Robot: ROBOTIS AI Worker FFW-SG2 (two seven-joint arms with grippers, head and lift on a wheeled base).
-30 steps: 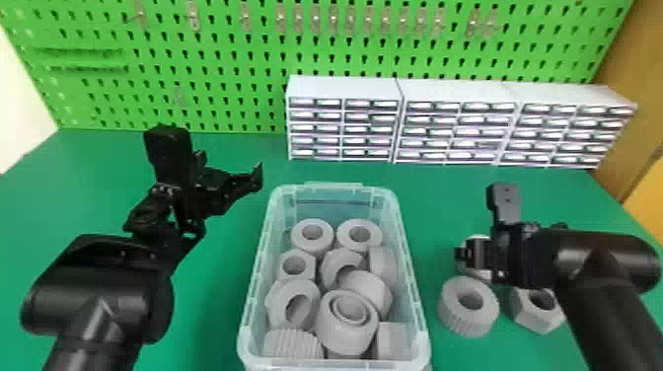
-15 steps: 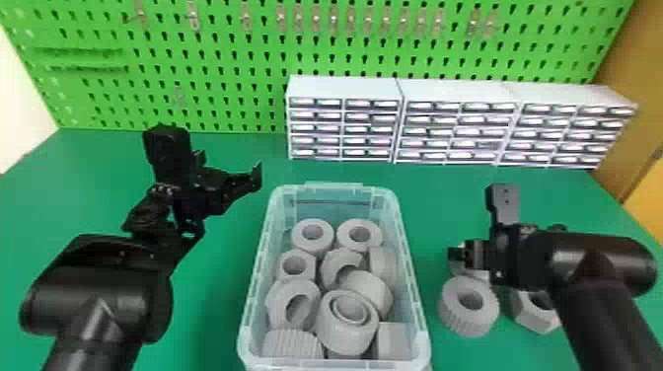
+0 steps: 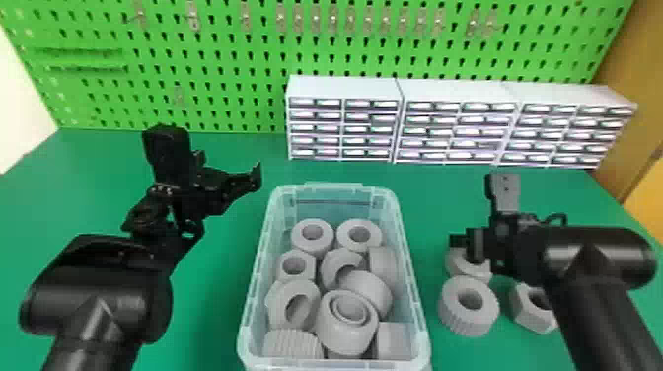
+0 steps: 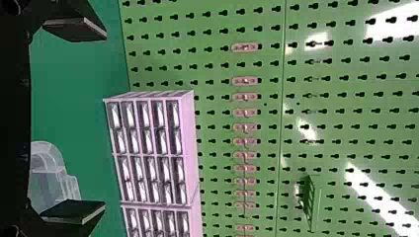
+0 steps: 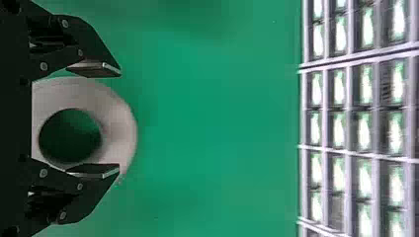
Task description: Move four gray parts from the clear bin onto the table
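In the head view my left gripper [image 3: 227, 192] stands parked and open, left of the clear bin [image 3: 410, 276]; the left wrist view has the same gripper [image 4: 74, 121] with nothing between its fingers. Several gray parts [image 3: 348, 315] lie in the bin. My right gripper [image 3: 463, 244] is to the right of the bin, above a round gray part [image 3: 461, 266] on the table. In the right wrist view that gripper [image 5: 96, 121] is open, its fingers apart over the ring-shaped part [image 5: 118, 118]. A ribbed part [image 3: 468, 315] and a hexagonal part [image 3: 530, 315] lie nearer on the table.
White drawer cabinets [image 3: 449, 123] stand at the back of the green table [image 3: 232, 315], before a green pegboard [image 3: 237, 59]. The right forearm extends over the table's right side, partly covering the hexagonal part.
My right gripper has shifted slightly left, toward the bin, and more of the round part now shows beneath it. The left arm and the parts in the bin have stayed in place.
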